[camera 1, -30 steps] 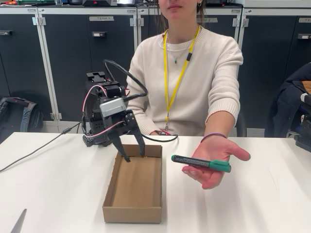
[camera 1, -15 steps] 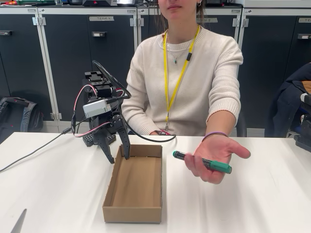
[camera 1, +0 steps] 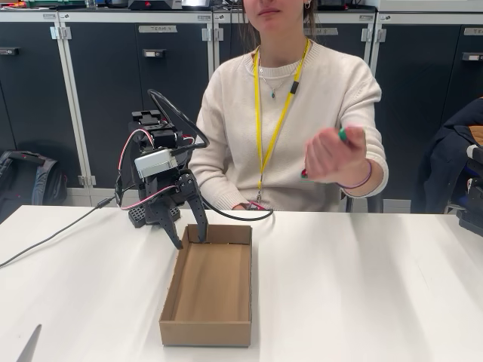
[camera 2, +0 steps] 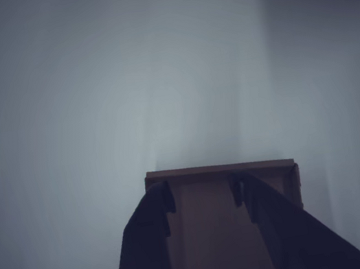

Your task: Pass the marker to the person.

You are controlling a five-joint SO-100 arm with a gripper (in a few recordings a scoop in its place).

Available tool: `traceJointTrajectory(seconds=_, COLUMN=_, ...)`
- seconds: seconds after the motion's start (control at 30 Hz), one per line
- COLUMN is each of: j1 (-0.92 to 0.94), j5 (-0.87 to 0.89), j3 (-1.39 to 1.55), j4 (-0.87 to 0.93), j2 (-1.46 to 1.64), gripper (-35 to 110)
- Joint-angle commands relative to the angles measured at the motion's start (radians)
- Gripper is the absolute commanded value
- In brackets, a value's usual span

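Here the fixed view shows the person point(camera 1: 290, 113) seated behind the white table point(camera 1: 377, 286), fist point(camera 1: 332, 154) raised to chest height and closed around the marker point(camera 1: 342, 135), of which just the green cap end pokes up above the knuckles and a red bit shows at the lower side of the fist, so its long axis runs steeply up and slightly to the picture's right. The gripper point(camera 1: 190, 239) hangs spread apart and empty over the far end of the cardboard box point(camera 1: 207, 302). In the wrist view the two dark fingers point(camera 2: 150, 244) stand parted over that box end point(camera 2: 218, 169).
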Motion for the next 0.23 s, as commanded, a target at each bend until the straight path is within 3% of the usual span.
traceJointTrajectory(seconds=0.0, j1=0.008, j5=0.0, j3=0.0, j4=-0.025, j2=0.08, gripper=18)
traceJointTrajectory(seconds=0.2, j1=0.008, j5=-0.003, j3=0.005, j4=-0.031, j2=0.081, gripper=18)
